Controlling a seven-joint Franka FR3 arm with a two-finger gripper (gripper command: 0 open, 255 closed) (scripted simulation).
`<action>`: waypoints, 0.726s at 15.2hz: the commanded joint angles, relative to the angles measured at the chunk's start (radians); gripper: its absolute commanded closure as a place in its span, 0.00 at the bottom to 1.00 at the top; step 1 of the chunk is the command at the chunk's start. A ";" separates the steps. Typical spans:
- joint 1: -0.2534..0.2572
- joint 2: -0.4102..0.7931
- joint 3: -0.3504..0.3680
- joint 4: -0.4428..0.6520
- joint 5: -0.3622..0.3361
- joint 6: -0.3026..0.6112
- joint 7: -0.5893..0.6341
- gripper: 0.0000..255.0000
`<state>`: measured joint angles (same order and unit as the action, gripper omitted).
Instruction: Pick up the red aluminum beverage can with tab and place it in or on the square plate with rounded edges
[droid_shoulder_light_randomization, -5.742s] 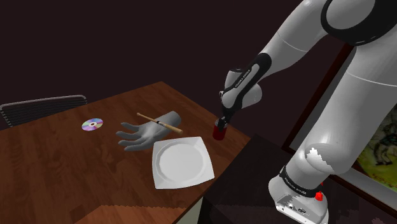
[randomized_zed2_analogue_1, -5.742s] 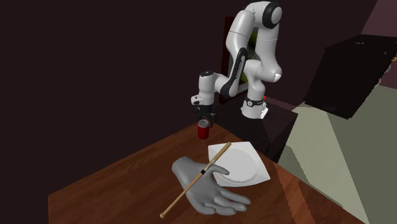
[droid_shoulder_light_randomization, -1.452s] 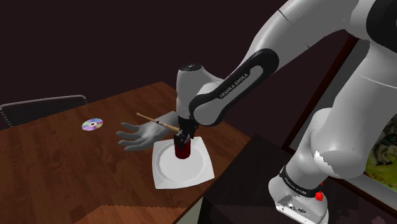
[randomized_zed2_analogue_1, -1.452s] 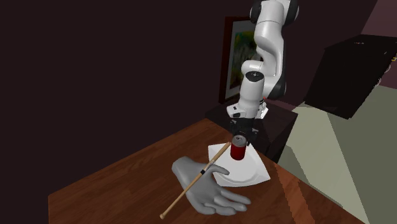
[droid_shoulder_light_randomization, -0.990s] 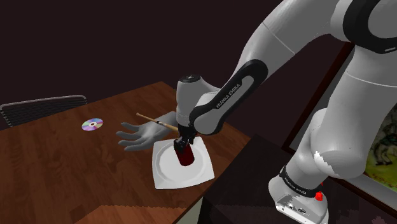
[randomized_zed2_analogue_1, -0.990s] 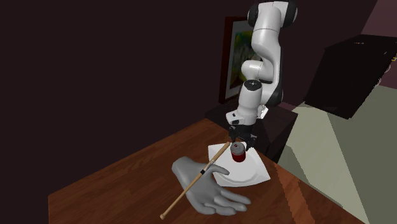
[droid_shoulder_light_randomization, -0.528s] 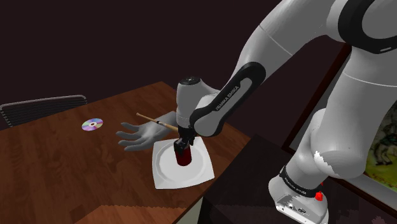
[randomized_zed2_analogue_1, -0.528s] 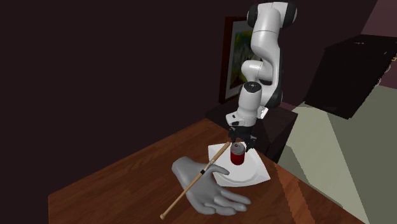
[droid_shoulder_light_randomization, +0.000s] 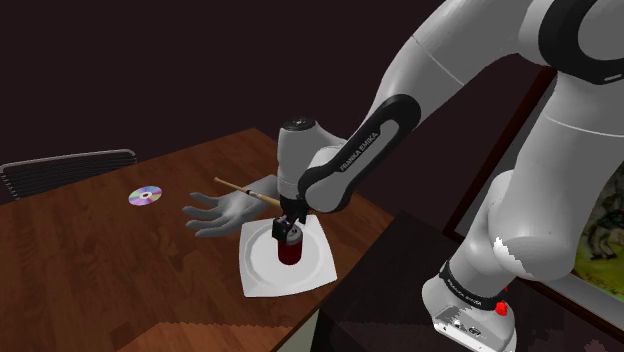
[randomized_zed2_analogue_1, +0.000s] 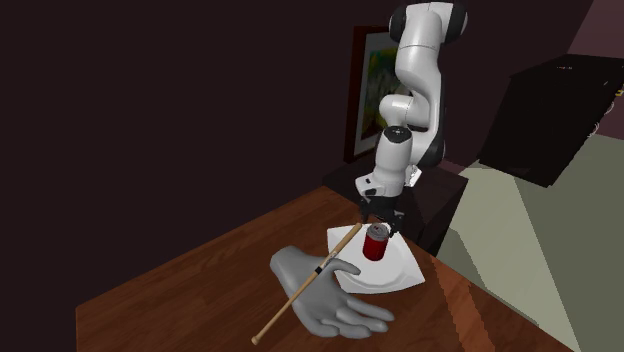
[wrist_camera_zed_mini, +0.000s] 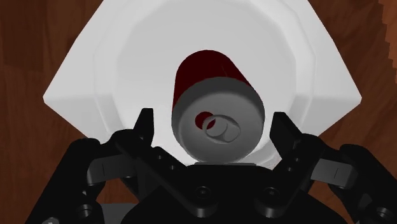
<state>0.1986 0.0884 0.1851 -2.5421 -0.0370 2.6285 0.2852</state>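
Freed moments before, the red can (wrist_camera_zed_mini: 210, 75) stood upright on the white plate (droid_shoulder_light_randomization: 262, 276) at the table's (droid_shoulder_light_randomization: 100, 262) edge; the gripper (wrist_camera_zed_mini: 212, 121) held its fingers (wrist_camera_zed_mini: 146, 125) wide apart, grasping nothing.

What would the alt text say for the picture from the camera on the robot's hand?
A red can with a grey tabbed top stands on a white square plate, between the black gripper's open fingers, which do not touch it. Brown wooden table shows around the plate.
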 joint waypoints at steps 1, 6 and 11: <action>-0.002 -0.050 0.004 0.006 0.020 -0.055 -0.015 0.00; -0.001 -0.107 0.006 0.015 0.040 -0.120 -0.029 0.00; -0.001 -0.107 0.006 0.015 0.040 -0.120 -0.029 0.00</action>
